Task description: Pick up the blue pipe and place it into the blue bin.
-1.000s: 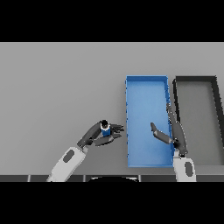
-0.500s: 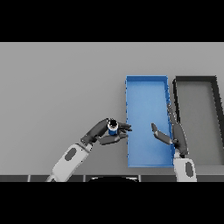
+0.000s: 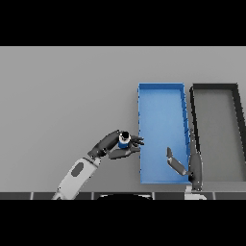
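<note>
The left hand (image 3: 115, 146) has its fingers curled around the short blue pipe (image 3: 124, 140), held upright. The blue bin (image 3: 161, 96) lies just to its right, fingertips nearly at the bin's wall. The right hand (image 3: 185, 163) rests with relaxed fingers over the bin's near corner.

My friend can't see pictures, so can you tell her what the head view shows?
The robot's left hand holds the small blue pipe in its fingers, just left of the blue bin on the grey table. Its right hand is open over the bin's right wall, and a dark bin sits beside that.
</note>
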Motion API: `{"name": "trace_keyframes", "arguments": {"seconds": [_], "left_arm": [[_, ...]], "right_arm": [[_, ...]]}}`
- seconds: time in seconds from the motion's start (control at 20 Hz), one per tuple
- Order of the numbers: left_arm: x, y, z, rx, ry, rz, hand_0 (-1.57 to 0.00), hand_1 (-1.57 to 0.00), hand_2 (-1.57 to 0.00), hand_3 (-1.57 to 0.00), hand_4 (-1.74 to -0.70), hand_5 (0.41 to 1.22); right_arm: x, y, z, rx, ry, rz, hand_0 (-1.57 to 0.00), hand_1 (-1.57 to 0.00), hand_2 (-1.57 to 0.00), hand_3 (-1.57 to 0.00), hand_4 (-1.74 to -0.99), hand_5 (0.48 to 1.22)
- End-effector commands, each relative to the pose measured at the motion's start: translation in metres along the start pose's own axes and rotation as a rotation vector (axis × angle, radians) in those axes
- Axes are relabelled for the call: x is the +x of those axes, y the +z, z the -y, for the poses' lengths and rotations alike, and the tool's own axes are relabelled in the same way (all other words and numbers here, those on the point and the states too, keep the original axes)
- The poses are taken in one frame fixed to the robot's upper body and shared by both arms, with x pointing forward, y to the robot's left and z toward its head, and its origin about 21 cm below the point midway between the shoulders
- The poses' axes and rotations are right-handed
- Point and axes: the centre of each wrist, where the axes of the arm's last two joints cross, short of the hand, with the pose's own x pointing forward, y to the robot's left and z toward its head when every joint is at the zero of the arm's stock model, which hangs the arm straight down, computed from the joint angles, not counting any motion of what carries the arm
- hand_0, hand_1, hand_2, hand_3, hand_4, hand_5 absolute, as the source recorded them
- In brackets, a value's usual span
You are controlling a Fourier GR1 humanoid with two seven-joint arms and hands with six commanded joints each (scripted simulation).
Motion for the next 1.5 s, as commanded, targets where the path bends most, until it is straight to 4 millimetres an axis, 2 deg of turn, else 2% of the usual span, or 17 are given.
{"name": "trace_keyframes", "arguments": {"seconds": [0.0, 0.15, 0.25, 0.35, 0.6, 0.8, 1.05, 1.1, 1.25, 1.35, 1.45], "left_arm": [[0.001, -0.001, 0.0, 0.001, 0.0, -0.002, -1.57, -1.57, -1.57, -1.57, -1.47, 1.221], [0.003, -0.003, 0.003, -0.008, 0.01, 0.013, -1.57, -1.57, -1.57, -1.57, -1.47, 1.221], [0.007, -0.005, 0.004, -0.006, 0.008, 0.015, -1.57, -1.57, -1.57, -1.57, -1.47, 1.221], [0.007, -0.002, 0.002, -0.006, 0.007, 0.014, -1.57, -1.57, -1.57, -1.57, -1.47, 1.221], [0.008, -0.003, 0.002, -0.012, -0.011, 0.0, -1.57, -1.57, -1.57, -1.57, -1.47, 1.221], [0.008, -0.008, -0.001, -0.017, -0.016, 0.0, -1.57, -1.57, -1.57, -1.57, -1.47, 1.221], [0.004, -0.007, 0.0, -0.035, -0.011, 0.012, -1.57, -1.57, -1.57, -1.57, -1.46, 1.221], [0.001, -0.004, -0.004, -0.033, 0.002, 0.007, -1.57, -1.57, -1.57, -1.57, -1.46, 1.221], [-0.001, -0.004, -0.002, -0.045, 0.02, 0.001, -1.57, -1.57, -1.57, -1.57, -1.47, 1.221], [0.002, -0.006, -0.004, -0.025, 0.001, -0.014, -1.57, -1.57, -1.57, -1.57, -1.47, 1.221], [0.003, -0.007, -0.005, -0.027, -0.008, -0.007, -1.57, -1.57, -1.57, -1.57, -1.47, 1.221]], "right_arm": [[0.004, -0.002, 0.003, 0.022, -0.067, 0.04, 0.0, 0.0, -0.04, 0.0, -1.195, 0.648], [0.026, -0.011, 0.015, 0.179, -0.25, 0.087, 0.0, -0.03, -0.11, 0.0, -1.209, 0.609], [0.047, -0.022, 0.023, 0.302, -0.284, 0.126, 0.0, -0.02, -0.12, 0.0, -1.224, 0.6], [0.061, -0.036, 0.026, 0.429, -0.275, 0.093, 0.0, -0.01, -0.11, 0.0, -1.237, 0.577], [0.099, -0.067, 0.012, 0.625, -0.174, 0.113, 0.0, 0.0, -0.08, 0.0, -1.281, 0.558], [0.125, -0.078, -0.01, 0.756, -0.151, 0.19, 0.0, 0.0, -0.04, 0.0, -1.302, 0.559], [0.153, -0.09, -0.031, 0.877, -0.144, 0.289, 0.0, 0.0, -0.05, 0.0, -1.253, 0.554], [0.161, -0.093, -0.033, 0.891, -0.133, 0.311, 0.0, 0.0, -0.05, 0.0, -1.242, 0.551], [0.177, -0.1, -0.044, 0.937, -0.086, 0.317, -0.01, -0.02, -0.07, 0.0, -1.209, 0.534], [0.179, -0.105, -0.056, 0.963, -0.065, 0.284, -0.02, -0.03, -0.08, 0.0, -1.186, 0.521], [0.181, -0.115, -0.059, 0.97, -0.05, 0.293, -0.03, -0.06, -0.11, -0.01, -1.192, 0.507]]}}
